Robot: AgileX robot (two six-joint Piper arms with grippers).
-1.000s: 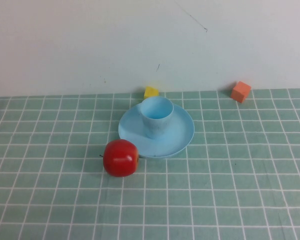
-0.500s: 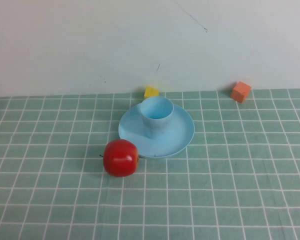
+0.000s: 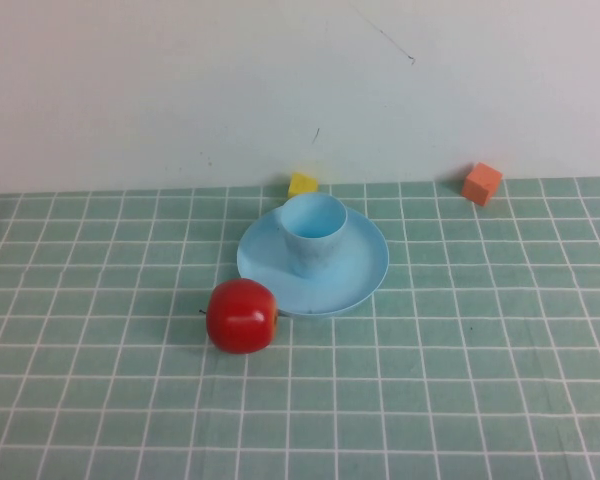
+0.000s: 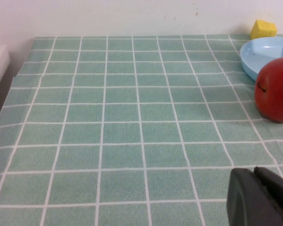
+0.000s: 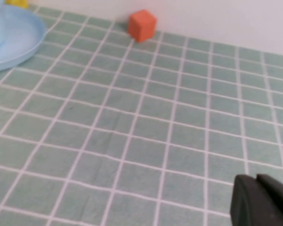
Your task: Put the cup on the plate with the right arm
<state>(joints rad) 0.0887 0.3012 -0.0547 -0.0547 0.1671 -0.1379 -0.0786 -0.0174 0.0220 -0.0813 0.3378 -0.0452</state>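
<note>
Only the right gripper has moved since 1 second ago: cup [image 3: 312, 233] stands upright on plate [image 3: 360, 268]. Left gripper [image 4: 261, 197] sits still, right gripper [image 5: 260, 201] is moving, both shut and withdrawn; I'd keep them clear.

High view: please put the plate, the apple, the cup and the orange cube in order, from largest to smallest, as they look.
1. plate
2. apple
3. cup, nearly the apple's size
4. orange cube, farther back

Left gripper sits parked, right gripper is moving, both shut.
</note>
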